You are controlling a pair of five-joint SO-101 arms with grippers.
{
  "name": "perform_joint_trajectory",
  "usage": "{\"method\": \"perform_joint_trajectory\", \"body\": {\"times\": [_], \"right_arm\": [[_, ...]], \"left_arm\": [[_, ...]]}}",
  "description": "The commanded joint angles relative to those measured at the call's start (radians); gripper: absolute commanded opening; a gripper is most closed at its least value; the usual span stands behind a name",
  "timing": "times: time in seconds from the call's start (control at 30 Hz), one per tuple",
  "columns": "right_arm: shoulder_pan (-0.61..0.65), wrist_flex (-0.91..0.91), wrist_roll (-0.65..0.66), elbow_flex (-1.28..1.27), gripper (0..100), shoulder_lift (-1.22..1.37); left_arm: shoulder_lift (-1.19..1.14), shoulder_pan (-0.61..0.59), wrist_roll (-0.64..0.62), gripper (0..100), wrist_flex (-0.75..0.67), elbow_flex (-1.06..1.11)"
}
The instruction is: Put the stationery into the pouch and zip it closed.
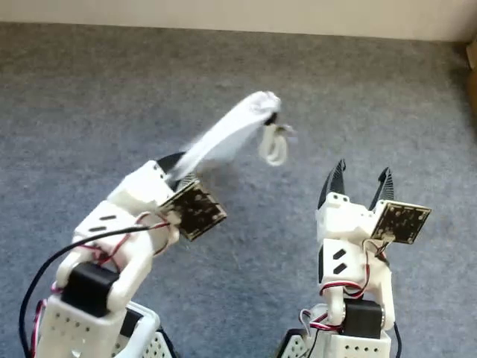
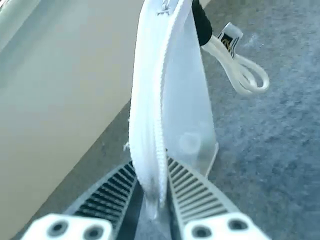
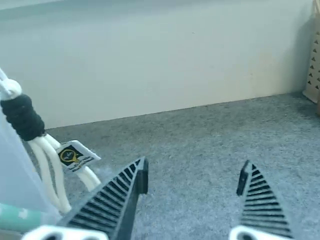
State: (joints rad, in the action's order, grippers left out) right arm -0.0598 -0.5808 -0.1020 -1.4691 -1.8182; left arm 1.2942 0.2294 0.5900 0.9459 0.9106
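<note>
Left fingers [image 2: 197,200] pinch pouch [image 2: 185,100] edge, pouch aloft; right fingers [image 3: 115,200] spread, well apart, above carpet [image 1: 112,89].

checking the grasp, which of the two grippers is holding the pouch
The left gripper: its jaws are clamped on one end of the white pouch. The right gripper has its jaws apart with nothing between them.

This is a plain carpeted room, of the kind found in a home or an office. Grey short-pile carpet [image 1: 104,89] covers the whole working surface and runs to a bare cream wall [image 3: 175,60] along its far edge. A light-brown panel with triangular cut-outs [image 3: 314,65] stands at the far right corner.
</note>
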Motion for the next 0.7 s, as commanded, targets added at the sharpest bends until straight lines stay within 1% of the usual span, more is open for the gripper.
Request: {"method": "perform_joint_trajectory", "body": {"times": [0.0,0.1,0.23,0.37,0.43,0.47,0.53,0.67], "right_arm": [[0.013,0.033,-0.002,0.008,26.7,-0.018],[0.013,0.033,-0.002,0.008,26.7,-0.018],[0.013,0.031,-0.002,0.007,26.7,-0.018],[0.015,0.030,-0.002,0.007,26.7,-0.018],[0.015,0.030,-0.002,0.007,26.7,-0.018],[0.015,0.030,-0.002,0.007,26.7,-0.018],[0.015,0.030,-0.002,0.007,26.7,-0.018],[0.015,0.030,-0.002,0.007,26.7,-0.018]], "left_arm": [[0.110,-0.021,0.011,1,0.060,-0.062],[0.162,-0.021,0.011,1,0.126,-0.028],[0.209,-0.021,0.011,2,0.160,0.068],[0.252,-0.021,0.006,14,0.161,0.186],[0.280,-0.021,0.005,18,0.192,0.219],[0.295,-0.007,0.002,19,0.221,0.219],[0.326,0.042,-0.046,19,0.292,0.203],[0.383,0.171,-0.140,19,0.423,0.130]]}}
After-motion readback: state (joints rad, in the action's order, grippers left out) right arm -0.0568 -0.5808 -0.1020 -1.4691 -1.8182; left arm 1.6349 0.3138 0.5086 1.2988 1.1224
